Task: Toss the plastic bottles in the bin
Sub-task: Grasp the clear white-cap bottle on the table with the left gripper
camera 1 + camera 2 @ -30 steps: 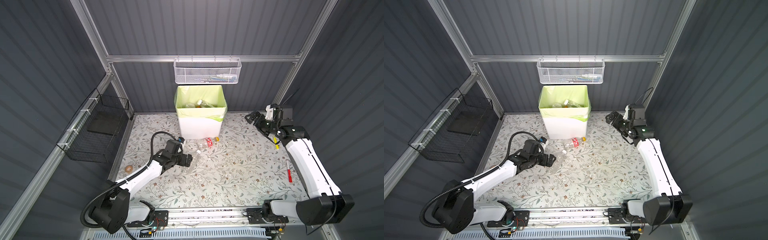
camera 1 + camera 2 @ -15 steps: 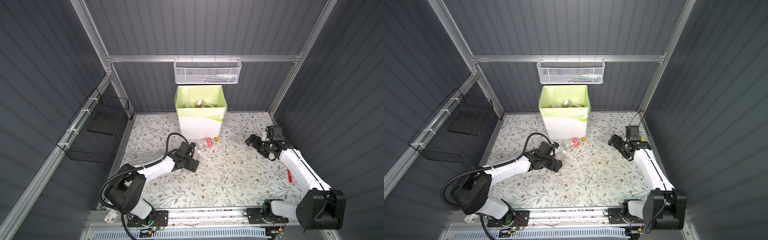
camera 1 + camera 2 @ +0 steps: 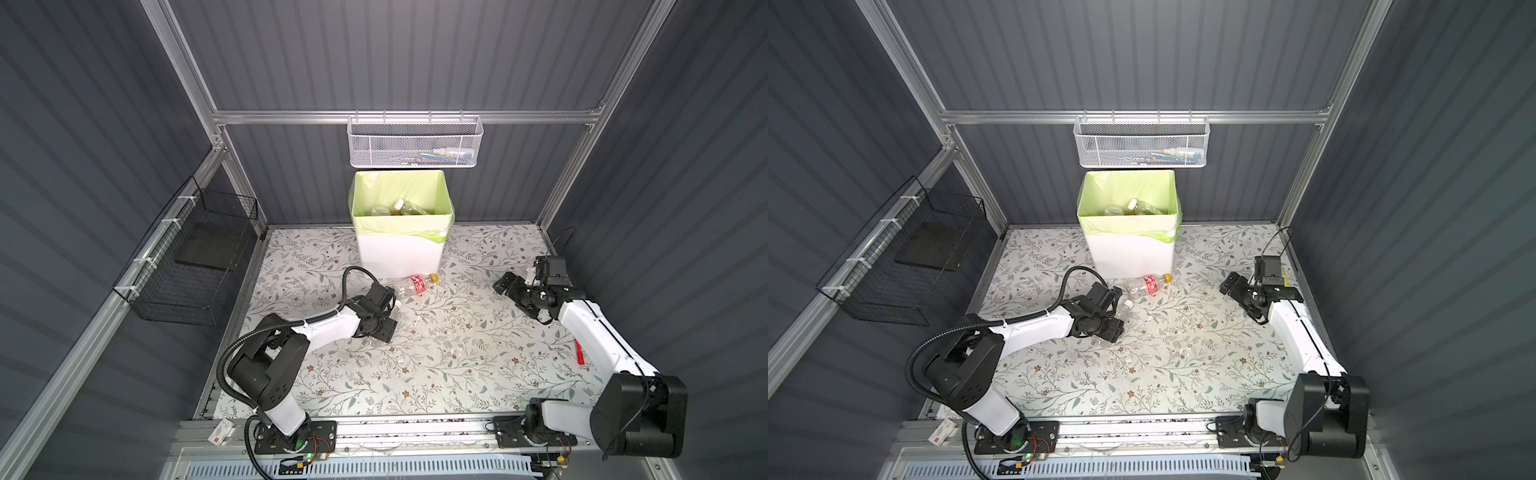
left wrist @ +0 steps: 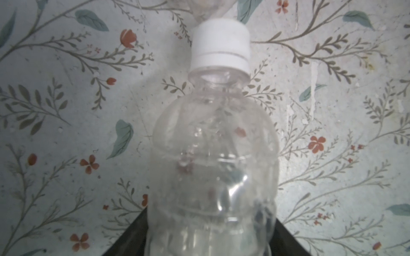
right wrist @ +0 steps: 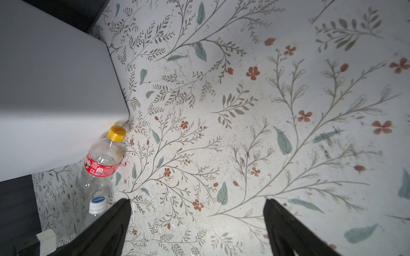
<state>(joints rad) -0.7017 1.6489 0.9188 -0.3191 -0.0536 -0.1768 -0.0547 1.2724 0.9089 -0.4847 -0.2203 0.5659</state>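
Both top views look steeply down from high at the front onto the whole desk [image 3: 457, 365], with the bin [image 3: 399, 253] at upper centre. The left wrist camera sits very close over the white-capped bottle [image 4: 213, 155]. The right wrist camera looks down from farther off and shares the red-labelled bottle [image 5: 99, 164] with them.

Dark grey ribbed walls [image 3: 415, 54], aluminium frame [image 3: 291, 117], floral floor [image 3: 457, 365], black wire basket [image 3: 195, 270] left.

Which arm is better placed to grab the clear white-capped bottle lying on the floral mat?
Left. The left pincer sits around the white-capped bottle; the right pincer, open and empty, is well off to the other side.
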